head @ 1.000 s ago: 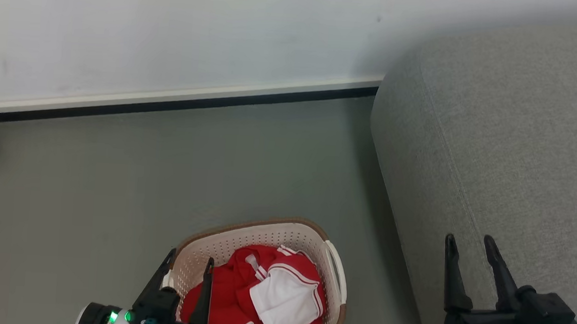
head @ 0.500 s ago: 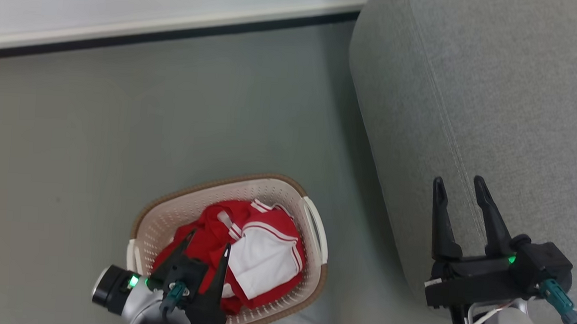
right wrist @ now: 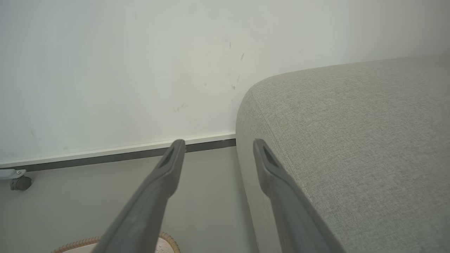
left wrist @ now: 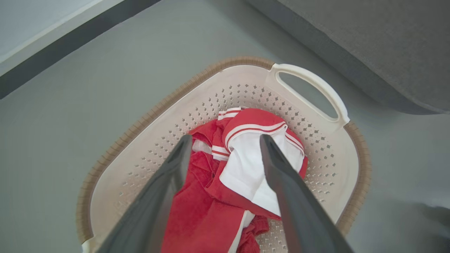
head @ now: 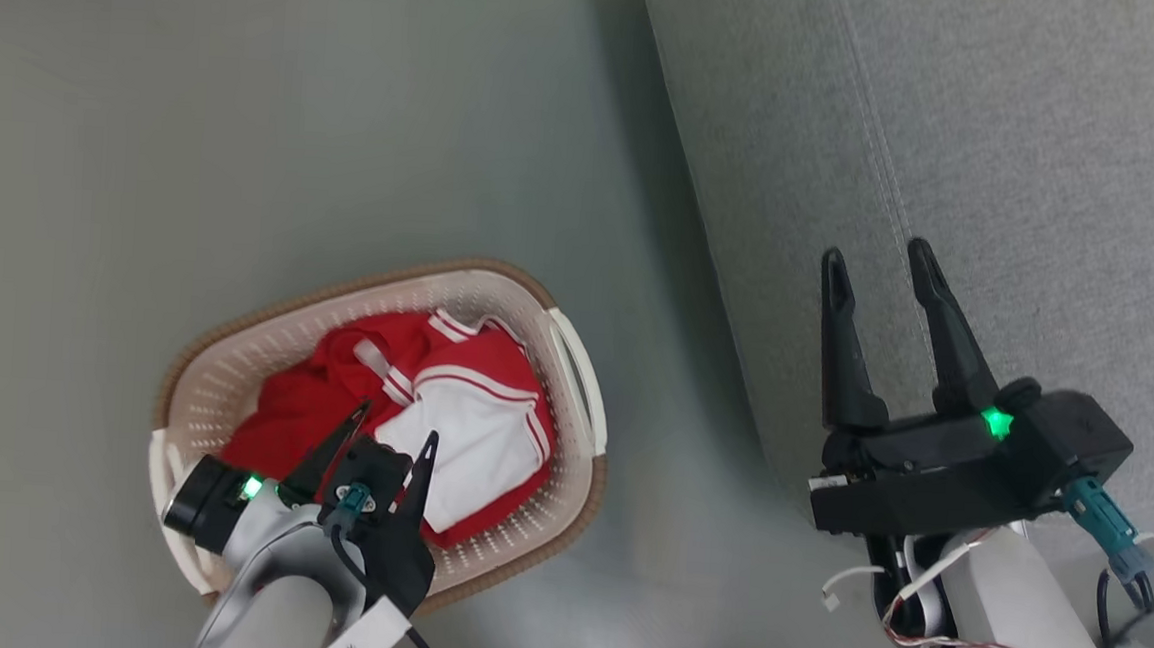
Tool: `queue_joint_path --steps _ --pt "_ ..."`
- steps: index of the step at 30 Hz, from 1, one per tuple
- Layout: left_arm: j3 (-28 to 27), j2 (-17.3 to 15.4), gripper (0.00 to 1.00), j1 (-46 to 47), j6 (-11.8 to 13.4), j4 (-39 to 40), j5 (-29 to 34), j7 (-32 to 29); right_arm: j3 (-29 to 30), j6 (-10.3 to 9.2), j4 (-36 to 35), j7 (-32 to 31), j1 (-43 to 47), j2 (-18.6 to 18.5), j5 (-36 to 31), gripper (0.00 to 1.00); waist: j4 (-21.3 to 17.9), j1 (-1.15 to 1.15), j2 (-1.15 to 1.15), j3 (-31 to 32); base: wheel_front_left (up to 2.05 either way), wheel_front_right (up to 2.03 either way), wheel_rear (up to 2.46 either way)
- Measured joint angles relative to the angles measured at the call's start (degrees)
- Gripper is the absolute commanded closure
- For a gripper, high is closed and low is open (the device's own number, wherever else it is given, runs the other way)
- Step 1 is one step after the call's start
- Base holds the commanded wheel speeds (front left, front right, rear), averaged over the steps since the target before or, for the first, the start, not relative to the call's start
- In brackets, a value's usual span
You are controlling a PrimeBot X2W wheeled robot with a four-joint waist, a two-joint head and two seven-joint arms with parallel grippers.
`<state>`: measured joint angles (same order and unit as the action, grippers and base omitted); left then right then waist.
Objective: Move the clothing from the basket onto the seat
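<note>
My left gripper (head: 398,422) hangs over the laundry basket (left wrist: 218,88), its two dark fingers spread wide with nothing between them. In the left wrist view the fingertips frame the clothing (left wrist: 246,168): a heap of red sports fabric with white stripes and a white panel, all of it inside the basket and slumped toward the end nearest my arm. I cannot tell whether my tips touch the cloth or sit just above it. The basket stands on the grey-green floor (head: 250,94), its brown woven-look rim broken by the white handles around the cream perforated wall. One white handle (left wrist: 318,83) faces the grey sofa (head: 999,139), which lies near the basket with a strip of floor between them. My right gripper (head: 874,250) is held over the sofa's edge, well apart from the basket. Its fingers are also parted and empty, and a green light (head: 995,423) glows on its black body. Along those fingers I see the sofa's rounded corner, a pale wall (right wrist: 123,70) with a dark skirting strip (right wrist: 105,159), and a small castor (right wrist: 19,182) at the far left.
</note>
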<state>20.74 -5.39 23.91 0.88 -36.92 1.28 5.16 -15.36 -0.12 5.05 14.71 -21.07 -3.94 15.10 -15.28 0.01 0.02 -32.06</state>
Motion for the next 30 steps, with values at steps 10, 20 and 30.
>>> queue_joint_path --steps 10,20,30 --pt "1.2 -1.4 0.00 5.7 -1.0 -3.0 2.5 -2.1 -1.7 0.21 -1.6 0.0 -4.4 0.6 0.0 0.00 -3.3 0.00 0.00 -7.6 0.00 0.00 0.00" --pt "-0.1 -3.3 0.00 11.5 -1.0 -4.1 2.6 -3.1 -3.4 0.62 -3.6 0.0 -8.9 0.8 0.1 0.00 -5.7 0.00 -0.01 -14.5 0.00 0.00 0.00" --pt "-0.8 -5.6 0.00 16.4 -0.9 -6.2 3.5 -3.6 -5.6 0.34 -4.4 0.0 -13.7 0.9 1.5 0.00 -7.8 0.00 0.00 -22.6 0.00 0.00 0.00"
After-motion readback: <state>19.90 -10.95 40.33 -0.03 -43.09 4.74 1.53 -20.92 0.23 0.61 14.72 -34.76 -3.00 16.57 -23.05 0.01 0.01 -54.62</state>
